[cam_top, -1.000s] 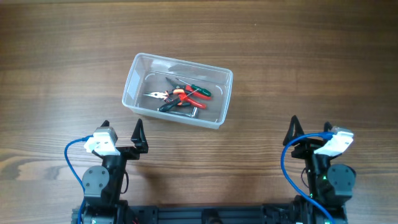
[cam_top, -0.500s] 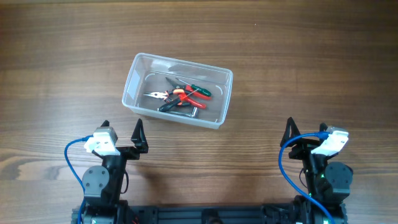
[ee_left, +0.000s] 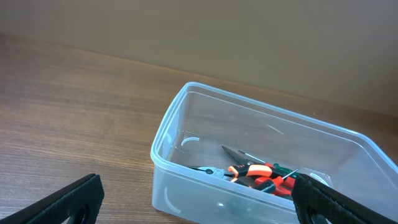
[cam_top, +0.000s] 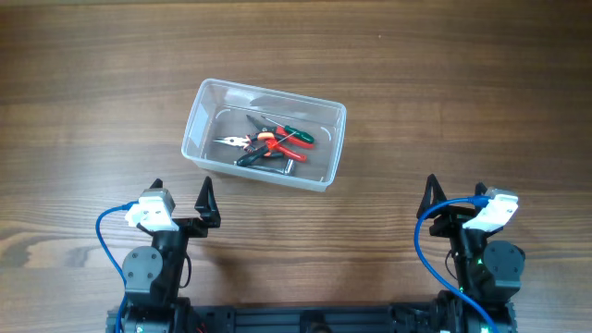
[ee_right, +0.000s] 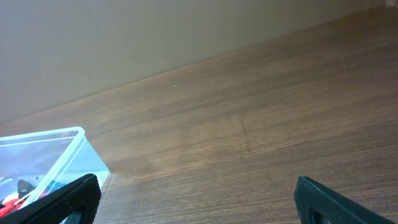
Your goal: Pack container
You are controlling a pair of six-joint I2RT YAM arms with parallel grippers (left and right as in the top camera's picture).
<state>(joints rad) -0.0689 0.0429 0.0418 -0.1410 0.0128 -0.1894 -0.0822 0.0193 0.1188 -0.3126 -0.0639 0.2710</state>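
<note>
At the desk's (cam_top: 462, 83) near edge on the left, the left claw (cam_top: 180, 185) stands with its jaws spread wide and nothing between them. A blue cable (cam_top: 104, 236) loops off its 9 o'clock side, close to the arm base.

The container (cam_top: 191, 125) lies at about 1 o'clock from that claw, flat on the desk and apart from both arms, with its long side skewed slightly so the right end sits lower in the overhead view. Inside it, heaped toward the near wall, are orange-handled pliers (cam_top: 264, 143), a green-handled screwdriver (cam_top: 298, 135) crossing them, and a dark tool (cam_top: 268, 165) beneath. The part of its floor toward 10 o'clock is bare. In the left wrist view the tub's near corner fills the space ahead of the fingers (ee_left: 68, 202).

From the right claw (cam_top: 453, 185) the container is at about 10 o'clock, well apart. This claw is also spread wide and grips nothing, with a blue cable (cam_top: 424, 245) curling at its 8 o'clock. Bare wood runs ahead of it toward 12 o'clock and out to 3 o'clock. The right wrist view shows only the tub's corner at the left edge and a plain wall (ee_right: 155, 31) past the desk's far edge.
</note>
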